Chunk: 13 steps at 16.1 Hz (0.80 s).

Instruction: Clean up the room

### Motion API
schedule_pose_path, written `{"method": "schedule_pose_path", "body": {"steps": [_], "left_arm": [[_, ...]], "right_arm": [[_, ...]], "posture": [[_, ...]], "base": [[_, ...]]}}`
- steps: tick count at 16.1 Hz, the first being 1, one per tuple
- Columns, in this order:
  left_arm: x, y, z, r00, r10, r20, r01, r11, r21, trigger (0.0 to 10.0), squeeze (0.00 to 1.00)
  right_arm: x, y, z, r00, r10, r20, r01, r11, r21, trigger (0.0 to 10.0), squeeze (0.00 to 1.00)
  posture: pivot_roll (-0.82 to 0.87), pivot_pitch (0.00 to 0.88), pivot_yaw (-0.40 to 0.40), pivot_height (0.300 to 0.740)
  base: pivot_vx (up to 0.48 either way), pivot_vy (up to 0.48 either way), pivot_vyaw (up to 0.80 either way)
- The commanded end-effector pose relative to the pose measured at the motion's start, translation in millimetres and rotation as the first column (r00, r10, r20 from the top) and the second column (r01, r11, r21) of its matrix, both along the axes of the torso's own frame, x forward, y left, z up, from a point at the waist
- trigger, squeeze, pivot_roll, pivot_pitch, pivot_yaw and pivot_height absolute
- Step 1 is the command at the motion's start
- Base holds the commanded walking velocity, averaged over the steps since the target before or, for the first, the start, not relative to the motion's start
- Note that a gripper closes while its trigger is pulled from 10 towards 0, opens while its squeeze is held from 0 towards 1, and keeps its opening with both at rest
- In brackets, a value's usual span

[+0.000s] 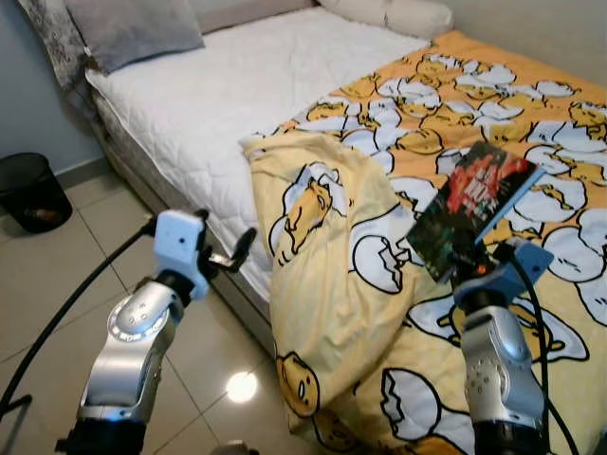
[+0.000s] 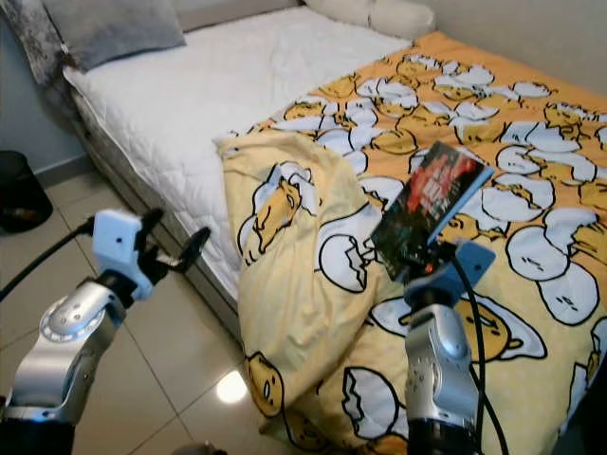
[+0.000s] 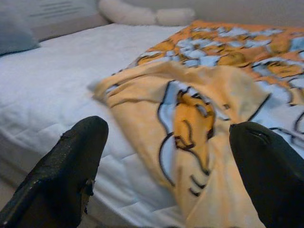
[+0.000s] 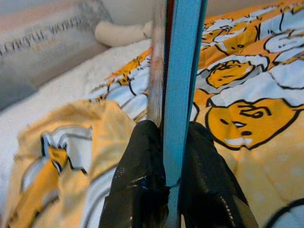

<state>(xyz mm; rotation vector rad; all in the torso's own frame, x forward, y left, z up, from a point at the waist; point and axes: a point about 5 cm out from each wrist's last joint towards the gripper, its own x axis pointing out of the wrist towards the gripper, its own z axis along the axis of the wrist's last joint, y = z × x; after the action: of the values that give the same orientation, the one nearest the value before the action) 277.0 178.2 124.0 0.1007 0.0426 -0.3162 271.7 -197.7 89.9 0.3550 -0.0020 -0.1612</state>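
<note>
1. The book (image 1: 479, 204) clamped in the right gripper (image 4: 164, 190) has a glossy printed cover.
2. Under that gripper, the blanket (image 1: 332, 284) is soft, matt cloth.
3. Ahead of the left gripper (image 3: 166, 171), the mattress (image 1: 228, 85) is white quilted fabric.
4. Below the left gripper, the floor tiles (image 1: 57, 275) are smooth and shiny.
5. The gripper fingers (image 3: 61, 175) look like rough, matt black rubber.

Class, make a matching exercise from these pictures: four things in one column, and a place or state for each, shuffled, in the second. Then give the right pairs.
1. book
2. bin
3. grey pillow
4. left gripper

A. on the floor beside the bed
B. open, holding nothing
C. at the head of the white mattress
D. clamped upright in the right gripper

Pairs: 1-D, 2-A, 3-C, 4-B
</note>
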Motion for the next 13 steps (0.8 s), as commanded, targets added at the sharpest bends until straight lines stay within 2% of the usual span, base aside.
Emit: {"method": "schedule_pose_path", "body": {"steps": [1, 2, 3, 4, 6, 7, 8, 10, 12, 13], "left_arm": [[0.1, 5.1, 1, 0.999, 0.033, 0.001, -0.033, 0.998, 0.045, 10.0, 0.58], [0.5, 5.7, 0, 0.999, 0.042, 0.001, -0.042, 0.997, 0.057, 10.0, 0.57], [-0.1, 5.3, 1, 0.999, 0.043, 0.001, -0.043, 0.998, 0.055, 10.0, 0.56], [1.4, 4.3, 1, 0.999, 0.047, 0.010, -0.047, 0.995, 0.088, 10.0, 0.55], [6.8, 0.6, 3, 0.998, 0.058, 0.008, -0.058, 0.996, 0.073, 10.0, 0.53], [8.8, -1.5, 6, 0.998, 0.055, 0.004, -0.055, 0.997, 0.048, 10.0, 0.53], [9.5, -1.7, 6, 0.999, 0.046, 0.006, -0.046, 0.997, 0.061, 10.0, 0.53], [9.7, 0.3, 8, 0.999, 0.051, 0.008, -0.052, 0.997, 0.060, 10.0, 0.53], [9.7, 0.9, 9, 0.999, 0.054, 0.003, -0.054, 0.997, 0.049, 10.0, 0.52], [9.8, 0.5, 9, 0.998, 0.057, 0.006, -0.057, 0.997, 0.053, 10.0, 0.51]], "right_arm": [[-1.4, 1.0, 8, 1.000, 0.009, 0.003, -0.009, 0.994, -0.106, 10.0, 0.00], [-3.3, -0.6, 2, 0.999, -0.019, -0.040, 0.013, 0.988, -0.152, 10.0, 0.00], [-2.3, -1.1, 3, 0.999, -0.029, -0.025, 0.025, 0.987, -0.158, 10.0, 0.00], [3.4, 2.0, 5, 0.999, -0.028, -0.026, 0.023, 0.984, -0.174, 10.0, 0.00], [12.5, 10.8, 11, 0.999, 0.014, -0.032, -0.021, 0.975, -0.222, 10.0, 0.00], [15.0, 14.0, 14, 1.000, 0.025, -0.013, -0.028, 0.980, -0.197, 10.0, 0.00], [16.7, 15.9, 13, 0.999, 0.033, -0.024, -0.036, 0.988, -0.153, 10.0, 0.00], [16.1, 17.7, 13, 0.999, 0.030, -0.031, -0.034, 0.992, -0.125, 10.0, 0.00], [15.2, 17.5, 13, 0.999, 0.016, -0.038, -0.023, 0.977, -0.214, 10.0, 0.00], [15.6, 17.7, 12, 0.999, 0.015, -0.040, -0.024, 0.973, -0.230, 10.0, 0.00]], "posture": [[0.01, 0.000, -0.026, 0.740], [0.00, 0.000, -0.022, 0.740], [0.00, 0.000, -0.026, 0.740], [0.01, 0.000, -0.031, 0.740], [0.01, 0.000, -0.017, 0.740], [0.01, 0.000, -0.016, 0.740], [0.01, 0.000, -0.014, 0.740], [0.01, 0.000, -0.012, 0.740], [0.01, 0.000, -0.009, 0.740], [0.01, 0.000, -0.011, 0.740]], "base": [[0.000, 0.000, 0.00], [0.000, 0.000, 0.00], [0.000, 0.000, 0.00], [0.000, 0.000, 0.00], [0.000, 0.000, -0.70], [0.000, 0.000, -0.80], [0.000, 0.000, -0.80], [0.000, 0.000, -0.80], [0.000, 0.000, -0.80], [0.000, 0.000, -0.80]]}}
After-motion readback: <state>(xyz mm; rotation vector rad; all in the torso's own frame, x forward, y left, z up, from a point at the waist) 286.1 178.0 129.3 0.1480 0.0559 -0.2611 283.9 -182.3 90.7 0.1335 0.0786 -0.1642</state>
